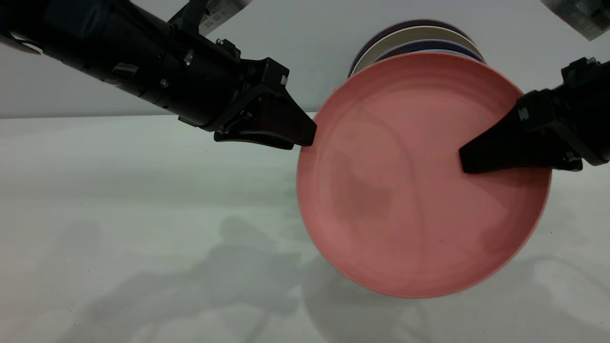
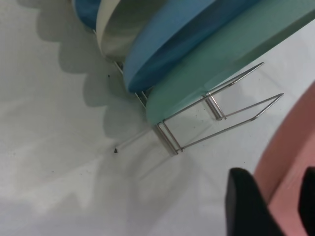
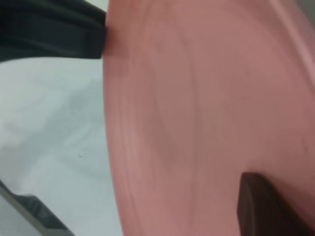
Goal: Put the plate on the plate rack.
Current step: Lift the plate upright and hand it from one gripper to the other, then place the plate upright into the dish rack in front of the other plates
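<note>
The salmon-pink plate (image 1: 410,190) hangs upright in the air, its hollow face toward the exterior camera. My left gripper (image 1: 310,139) is letting go of the plate's left rim; in the left wrist view the pink rim (image 2: 290,162) fills the gap between its two black fingers (image 2: 246,206). My right gripper (image 1: 464,162) is shut on the right rim, one finger (image 3: 261,206) lying across the plate's face (image 3: 197,108) and the other hidden behind it. The silver wire plate rack (image 2: 221,110) stands on the table just beyond the plate, with free loops at its near end.
The rack holds a teal-green plate (image 2: 231,54), a blue plate (image 2: 172,44) and a cream one (image 2: 115,24) upright. From outside, their tops (image 1: 419,38) show behind the pink plate. The white tabletop (image 1: 143,214) stretches to the left.
</note>
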Tool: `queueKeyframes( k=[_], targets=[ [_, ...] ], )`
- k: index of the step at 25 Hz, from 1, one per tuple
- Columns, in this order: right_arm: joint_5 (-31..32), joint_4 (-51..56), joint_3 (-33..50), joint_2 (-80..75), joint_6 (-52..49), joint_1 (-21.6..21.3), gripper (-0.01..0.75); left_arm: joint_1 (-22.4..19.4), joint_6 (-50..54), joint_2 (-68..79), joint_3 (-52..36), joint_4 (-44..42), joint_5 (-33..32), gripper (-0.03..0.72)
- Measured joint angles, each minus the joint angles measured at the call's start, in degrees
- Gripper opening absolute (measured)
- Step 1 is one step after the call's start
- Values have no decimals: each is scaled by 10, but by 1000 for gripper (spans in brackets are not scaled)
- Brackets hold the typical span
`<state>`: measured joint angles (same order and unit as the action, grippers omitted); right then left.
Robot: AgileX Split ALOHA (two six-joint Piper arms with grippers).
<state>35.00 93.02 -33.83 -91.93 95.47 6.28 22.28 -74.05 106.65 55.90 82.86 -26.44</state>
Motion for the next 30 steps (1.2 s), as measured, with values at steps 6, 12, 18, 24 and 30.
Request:
queueKeyframes(
  k=[6, 12, 18, 24, 30],
  targets=[
    [-37, -21, 0, 3, 32, 0, 121, -3, 1, -5, -1, 0, -8, 470],
    [-61, -97, -14, 28, 36, 0, 120, -54, 1, -65, -1, 0, -16, 481],
    [-23, -220, -49, 82, 33, 0, 120, -84, 1, -79, -1, -16, -33, 482],
    [4, -348, -82, 108, 36, 0, 120, -84, 1, -79, -2, -19, -32, 482],
    [-8, -394, -137, 114, 41, 19, 119, -84, 1, -79, -4, -22, -17, 482]
  ],
)
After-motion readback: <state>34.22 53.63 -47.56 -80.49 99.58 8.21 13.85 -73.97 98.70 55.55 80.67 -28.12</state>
